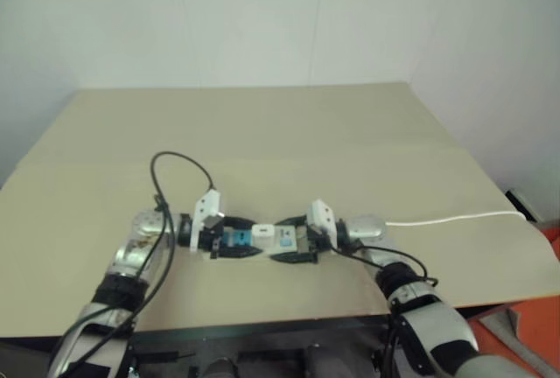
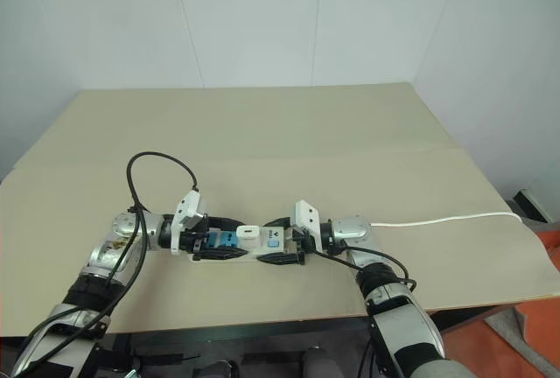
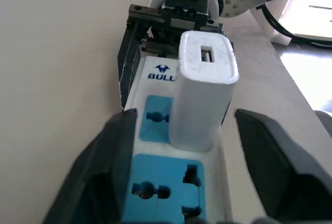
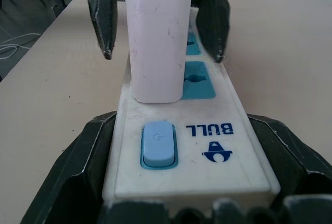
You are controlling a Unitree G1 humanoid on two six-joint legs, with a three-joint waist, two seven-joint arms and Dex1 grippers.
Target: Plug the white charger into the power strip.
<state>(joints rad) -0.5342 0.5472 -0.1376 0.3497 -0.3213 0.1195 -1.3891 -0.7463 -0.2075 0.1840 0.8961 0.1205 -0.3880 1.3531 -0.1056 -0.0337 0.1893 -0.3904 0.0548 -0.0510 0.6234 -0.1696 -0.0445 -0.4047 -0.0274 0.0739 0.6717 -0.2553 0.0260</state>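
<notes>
Setting: robot test room or lab | Evidence: bare beige tabletop [image 2: 289,124], plain white panelled walls [image 2: 245,19], orange floor [image 2: 516,343] beside the table.

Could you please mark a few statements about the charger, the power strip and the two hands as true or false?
1. The white charger stands upright in a socket of the power strip. True.
2. The left hand is clamped on the charger. False: its fingers stand open on either side, apart from it.
3. The right hand holds the strip at its switch end. True.
4. The strip's cord runs off toward the robot's left. False: it runs to the right, over the table.
5. The charger lies flat on the table. False: it is in the strip.
</notes>
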